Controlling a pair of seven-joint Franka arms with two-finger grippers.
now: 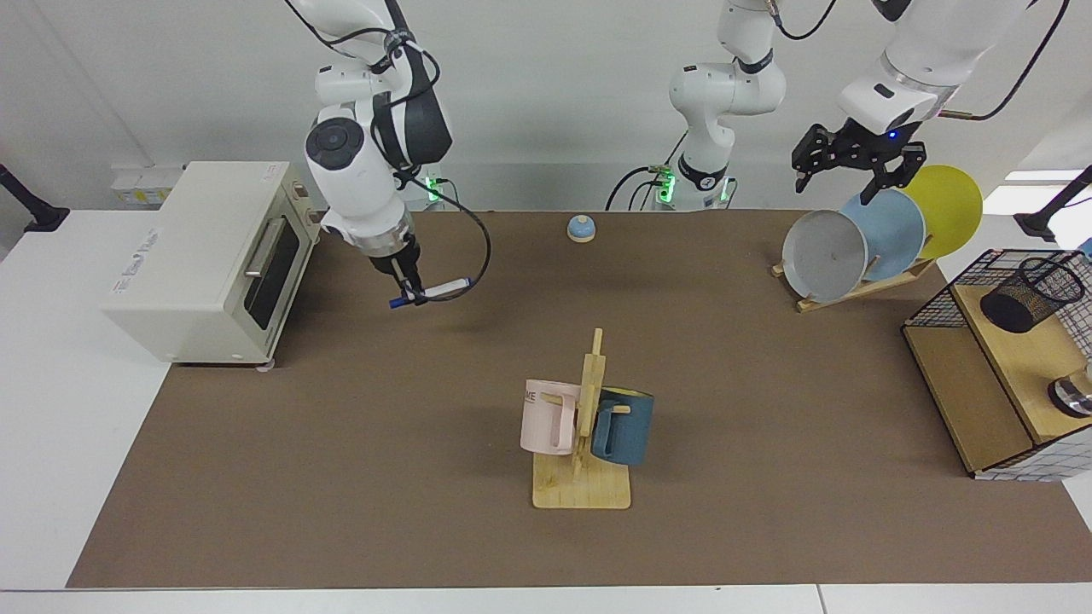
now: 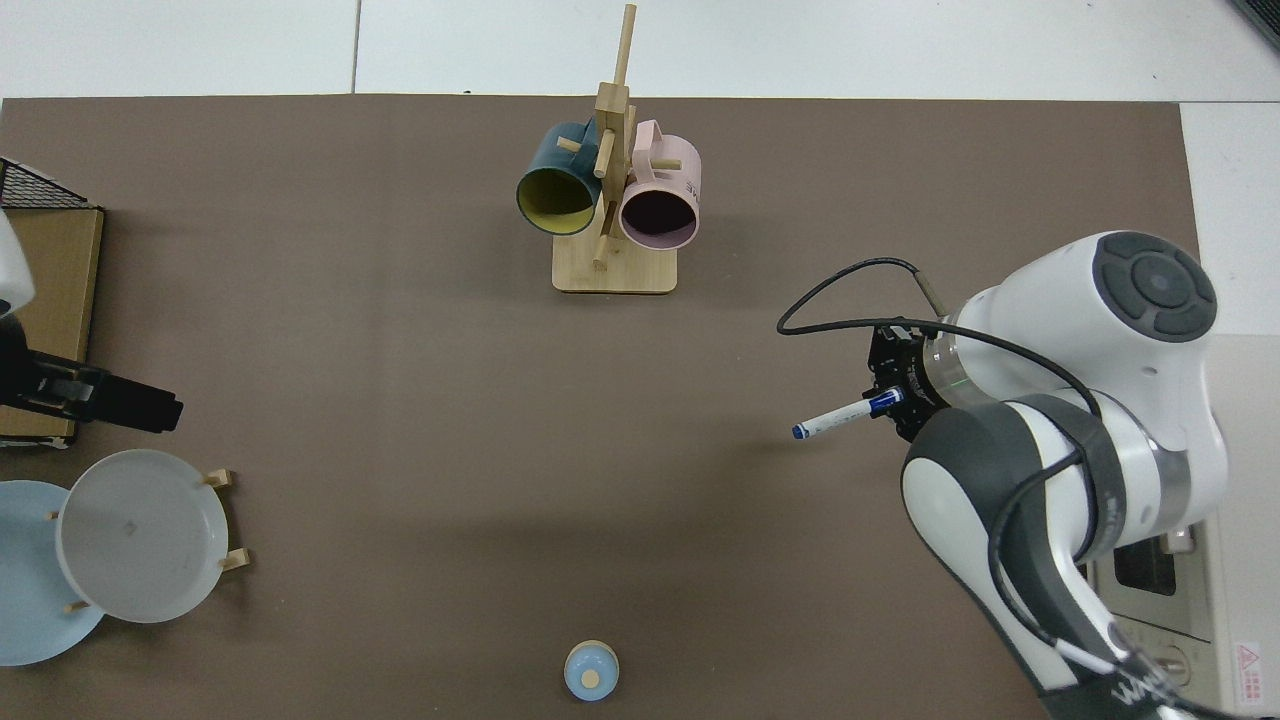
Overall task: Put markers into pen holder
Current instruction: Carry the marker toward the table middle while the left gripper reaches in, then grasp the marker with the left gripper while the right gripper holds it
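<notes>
Carrying marker (image 1: 431, 292), pinched level by right gripper (image 1: 412, 292) clear above table (image 1: 341, 477); left gripper (image 1: 853, 166) waiting spread above plates (image 1: 887, 234); next needing long traverse to pen holder (image 1: 1031, 294).

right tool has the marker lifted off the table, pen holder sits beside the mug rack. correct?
Not quite. The right tool does hold the marker off the table, but the facing view shows the pen holder on the wooden shelf at the far end, away from the mug rack.
</notes>
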